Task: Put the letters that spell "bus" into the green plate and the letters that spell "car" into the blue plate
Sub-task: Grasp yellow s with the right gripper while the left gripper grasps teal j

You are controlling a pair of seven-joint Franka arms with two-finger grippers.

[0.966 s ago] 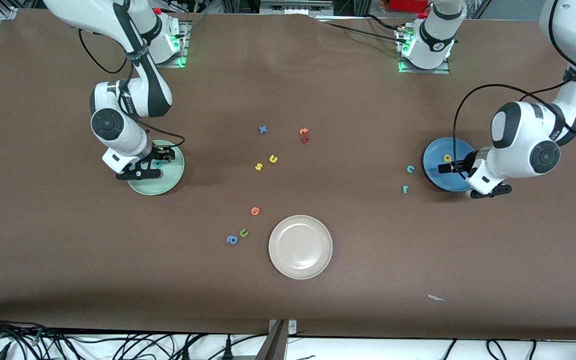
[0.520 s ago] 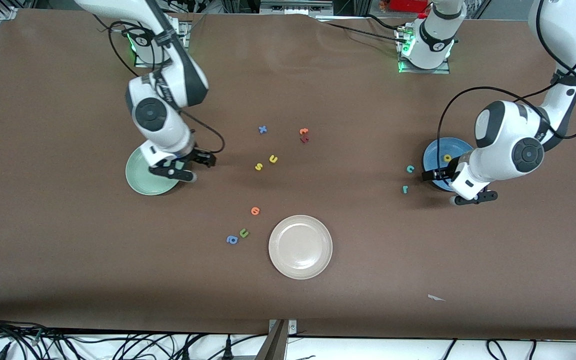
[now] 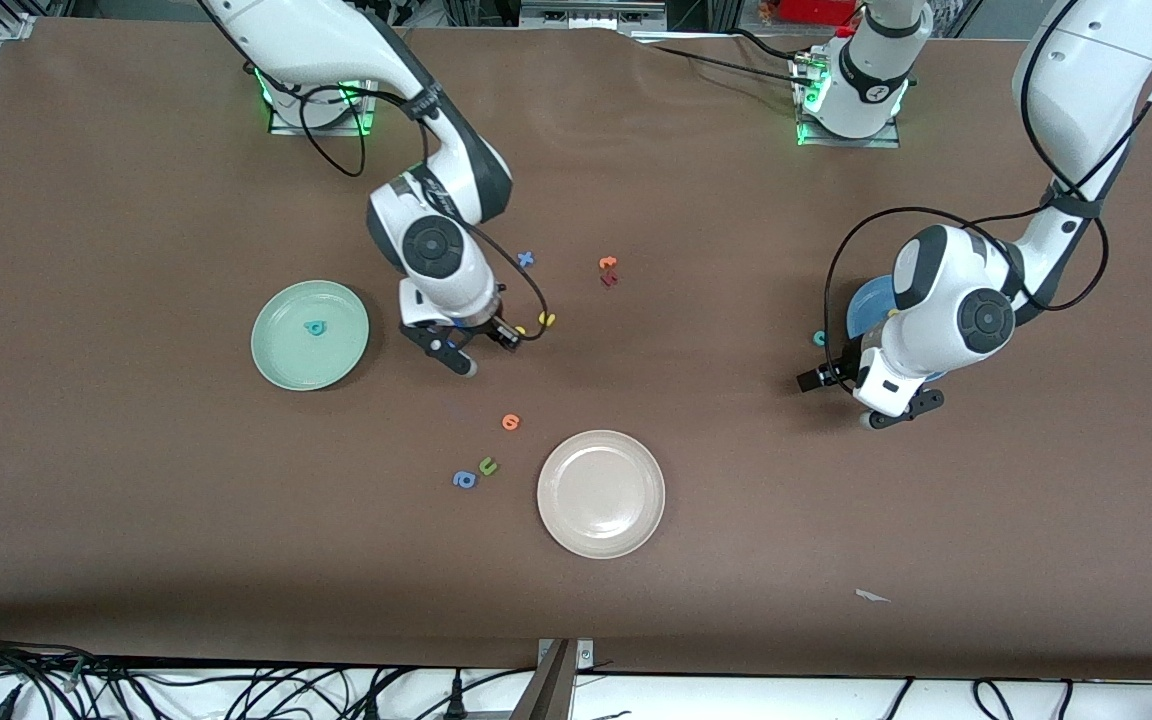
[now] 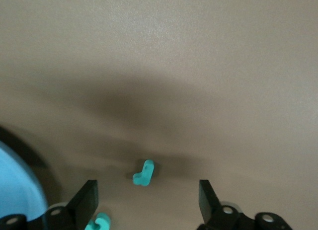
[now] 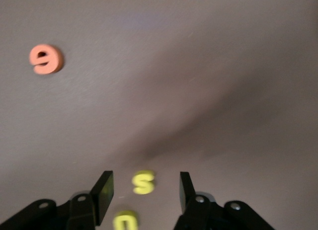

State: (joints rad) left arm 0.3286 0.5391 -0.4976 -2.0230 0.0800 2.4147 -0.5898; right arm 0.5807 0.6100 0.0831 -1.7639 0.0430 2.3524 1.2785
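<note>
1. Take 12 o'clock as toward the robots' bases. Your right gripper [image 3: 481, 348] is over the table's [image 3: 136, 520] middle with its fingers released. They stand apart on either side of the yellow "s" [image 5: 143, 183] and touch nothing.
2. The "s" lies flat, face up, centred in that gap. The yellow "u" [image 3: 546, 319] lies at about 2 o'clock from the "s", also between the fingers.
3. Your left gripper [image 4: 148, 200] is over the table at about 7 o'clock from the blue plate [image 3: 866, 303]. Its fingers are also released, spread wide of the teal "r" [image 4: 144, 173].
4. The "r" lies flat, its stem running roughly along the fingers rather than across the gap. The teal "c" [image 3: 819, 338] lies at about 11 o'clock from this gripper, on bare table just beside the blue plate.
5. The teal "b" [image 3: 315, 327] lies flat in the green plate [image 3: 271, 362], near its centre. The arm covers most of the blue plate.
6. There are three round, shallow-rimmed, smooth plates: green, blue, and a cream plate [image 3: 558, 520] toward 6 o'clock.
7. There are six spare letters, small and chunky with a matte look:
   - a blue "x" [image 3: 526, 259]
   - an orange letter [image 3: 608, 263] touching a dark red one [image 3: 609, 279]
   - an orange "e" [image 3: 510, 422]
   - an olive "u" [image 3: 487, 465] beside a blue "a" [image 3: 464, 480]
</note>
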